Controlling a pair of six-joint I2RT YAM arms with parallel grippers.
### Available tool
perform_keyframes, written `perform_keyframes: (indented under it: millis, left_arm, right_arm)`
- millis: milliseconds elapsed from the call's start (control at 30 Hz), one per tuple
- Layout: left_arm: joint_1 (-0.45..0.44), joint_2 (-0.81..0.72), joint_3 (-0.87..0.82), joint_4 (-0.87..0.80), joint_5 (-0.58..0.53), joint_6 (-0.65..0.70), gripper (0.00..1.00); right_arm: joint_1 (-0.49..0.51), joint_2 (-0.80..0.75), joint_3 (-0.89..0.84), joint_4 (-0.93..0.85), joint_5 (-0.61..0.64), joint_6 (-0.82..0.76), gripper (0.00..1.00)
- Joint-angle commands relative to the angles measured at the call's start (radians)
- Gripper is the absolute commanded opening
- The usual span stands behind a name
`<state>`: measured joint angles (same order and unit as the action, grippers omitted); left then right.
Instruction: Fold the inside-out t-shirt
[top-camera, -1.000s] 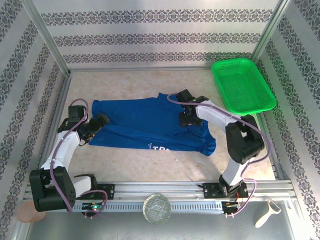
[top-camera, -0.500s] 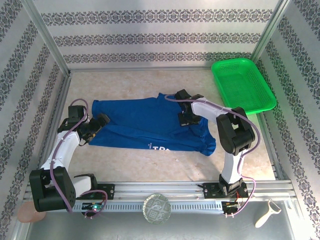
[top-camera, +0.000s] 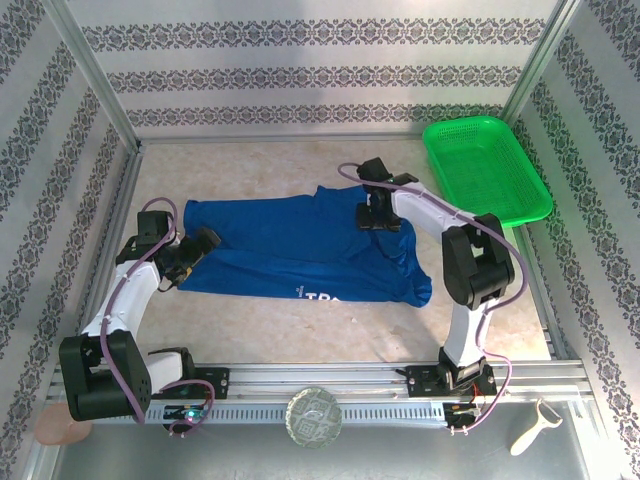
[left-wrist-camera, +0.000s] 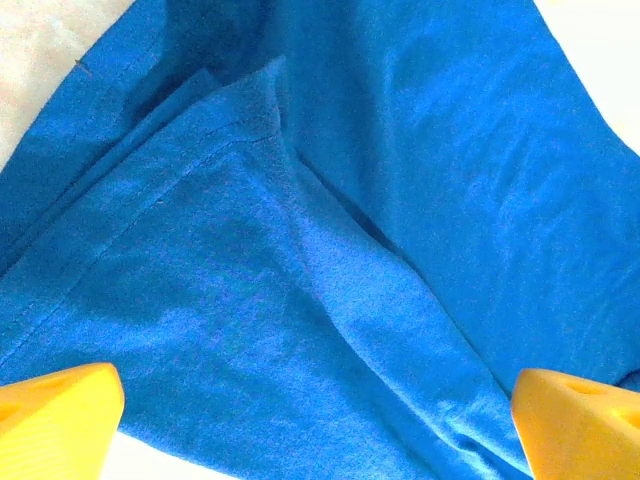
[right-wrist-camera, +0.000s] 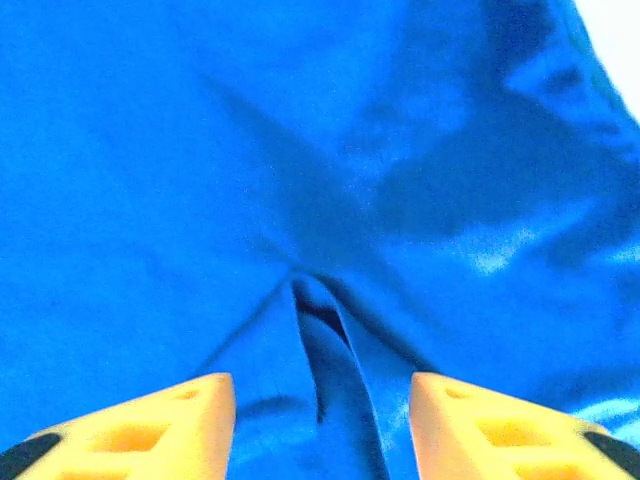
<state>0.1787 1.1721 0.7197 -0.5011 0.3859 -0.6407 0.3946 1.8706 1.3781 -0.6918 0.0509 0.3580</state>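
The royal-blue t-shirt (top-camera: 290, 245) lies spread across the middle of the table, white lettering near its front hem. My left gripper (top-camera: 203, 242) sits open at the shirt's left edge, its yellow fingertips (left-wrist-camera: 60, 420) wide apart over a hemmed fold of blue cloth (left-wrist-camera: 300, 300). My right gripper (top-camera: 378, 218) hovers over the shirt's far right part. Its fingers (right-wrist-camera: 150, 430) stand apart, and a raised ridge of cloth (right-wrist-camera: 325, 340) runs between them without touching either one.
A green mesh basket (top-camera: 487, 170) stands at the back right, close to the right arm. Patterned walls close in the table on three sides. A peeler (top-camera: 535, 428) and a round disc (top-camera: 314, 417) lie at the near rail.
The right gripper has shifted toward the back wall over the shirt's right part, and its arm has swung with it. The left arm has not moved.
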Motion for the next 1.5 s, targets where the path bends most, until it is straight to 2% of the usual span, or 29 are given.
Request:
perform_keyframes:
  millis: [0,67,100,333,500,733,800,867,933,967,1200,1333,1433,1467]
  left_arm:
    - [0.001,0.003,-0.010,0.019,0.011,-0.013,1.00]
    - [0.001,0.002,-0.015,0.028,0.017,-0.018,1.00]
    - [0.001,0.003,-0.015,0.030,0.016,-0.020,1.00]
    - [-0.001,0.007,-0.014,0.032,0.018,-0.023,1.00]
    - [-0.002,0.004,-0.010,0.030,0.021,-0.025,1.00]
    - [-0.003,0.003,-0.015,0.038,0.022,-0.028,1.00]
    - [-0.003,0.007,-0.014,0.039,0.023,-0.028,1.00]
    - [-0.003,0.010,-0.013,0.041,0.023,-0.027,1.00]
    - [-0.004,0.011,-0.012,0.045,0.022,-0.030,1.00]
    - [-0.004,0.013,-0.011,0.047,0.024,-0.031,1.00]
    - [-0.004,0.022,0.000,0.052,0.030,-0.033,1.00]
    - [-0.004,0.028,0.004,0.047,0.025,-0.028,1.00]
    - [-0.006,0.032,0.000,0.045,0.026,-0.030,1.00]
    - [-0.007,0.032,0.001,0.045,0.027,-0.030,1.00]
  right_arm:
    - [0.012,-0.121,-0.102,0.004,-0.033,0.063,0.43]
    - [0.026,-0.153,-0.157,0.023,-0.053,0.092,0.36]
    - [0.033,-0.160,-0.179,0.037,-0.069,0.109,0.35]
    - [0.058,-0.113,-0.216,0.094,-0.083,0.167,0.36]
    - [0.055,-0.067,-0.166,0.091,-0.072,0.171,0.43]
    - [0.049,0.007,-0.115,0.086,-0.077,0.172,0.42]
    - [0.046,0.020,-0.106,0.086,-0.083,0.171,0.36]
    - [0.043,0.024,-0.098,0.086,-0.089,0.169,0.23]
    - [0.041,0.021,-0.088,0.083,-0.095,0.164,0.04]
    - [0.040,0.018,-0.081,0.082,-0.100,0.160,0.00]
    - [0.039,0.040,0.021,0.076,-0.161,0.174,0.00]
    - [0.045,0.130,0.117,0.125,-0.288,0.187,0.01]
    - [0.049,0.159,0.148,0.183,-0.388,0.180,0.39]
    - [0.049,0.138,0.133,0.200,-0.394,0.179,0.43]
